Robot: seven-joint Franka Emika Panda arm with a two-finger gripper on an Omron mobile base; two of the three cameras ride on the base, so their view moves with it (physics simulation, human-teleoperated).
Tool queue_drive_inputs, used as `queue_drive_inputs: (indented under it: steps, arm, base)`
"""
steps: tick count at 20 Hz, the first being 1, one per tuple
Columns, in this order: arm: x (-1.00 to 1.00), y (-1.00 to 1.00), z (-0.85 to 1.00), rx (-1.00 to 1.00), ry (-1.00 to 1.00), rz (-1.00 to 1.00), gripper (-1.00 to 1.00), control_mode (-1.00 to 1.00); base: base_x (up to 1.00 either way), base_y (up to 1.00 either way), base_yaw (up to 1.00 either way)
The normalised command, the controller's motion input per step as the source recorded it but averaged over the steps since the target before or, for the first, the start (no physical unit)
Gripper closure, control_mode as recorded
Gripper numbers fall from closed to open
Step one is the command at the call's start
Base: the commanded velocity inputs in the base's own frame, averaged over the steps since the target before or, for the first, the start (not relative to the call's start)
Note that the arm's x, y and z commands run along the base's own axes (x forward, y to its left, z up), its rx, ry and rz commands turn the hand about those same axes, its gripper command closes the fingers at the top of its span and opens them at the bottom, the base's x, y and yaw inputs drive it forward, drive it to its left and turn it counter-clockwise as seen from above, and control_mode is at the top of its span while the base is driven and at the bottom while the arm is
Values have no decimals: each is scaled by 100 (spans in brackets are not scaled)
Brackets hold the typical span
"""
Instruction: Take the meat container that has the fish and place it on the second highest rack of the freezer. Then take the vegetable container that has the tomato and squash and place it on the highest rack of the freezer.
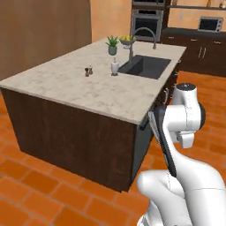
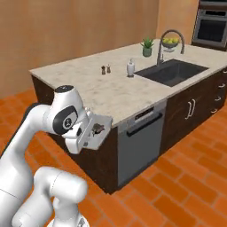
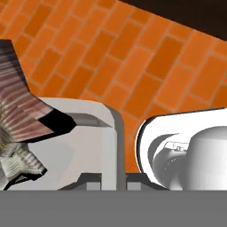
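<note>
My gripper (image 2: 87,133) is shut on the rim of the meat container (image 2: 98,130), a shallow white tray held tilted in the air beside the island's near corner. The fish (image 2: 97,128), a small brown and dark piece, lies in it. In the hand view the white container (image 3: 84,133) runs up from my gripper (image 3: 113,179), and the ribbed brown fish (image 3: 17,128) sits at its left. Orange brick floor lies below. The freezer, its racks and the vegetable container are out of view.
The island counter (image 2: 88,80) stands just ahead with a sink (image 2: 170,72), a faucet (image 2: 166,37), a soap dispenser (image 2: 130,68), two shakers (image 2: 105,69), a plant (image 2: 147,46) and a fruit bowl (image 2: 172,43). A dishwasher (image 2: 139,142) is in its front. Wall ovens (image 1: 147,22) stand behind.
</note>
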Motion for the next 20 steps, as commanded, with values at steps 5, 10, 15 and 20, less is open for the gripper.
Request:
queue_drive_inputs:
  steps: [5,10,15,20]
  arm:
    - [0,0,0,0,0,0,100,100]
    - [0,0,0,0,0,0,100,100]
    - [0,0,0,0,0,0,100,100]
    - [0,0,0,0,0,0,100,100]
  base:
    - [-12,0,100]
    - [-10,2,100]
    - [54,-34,64]
    - [94,-93,26]
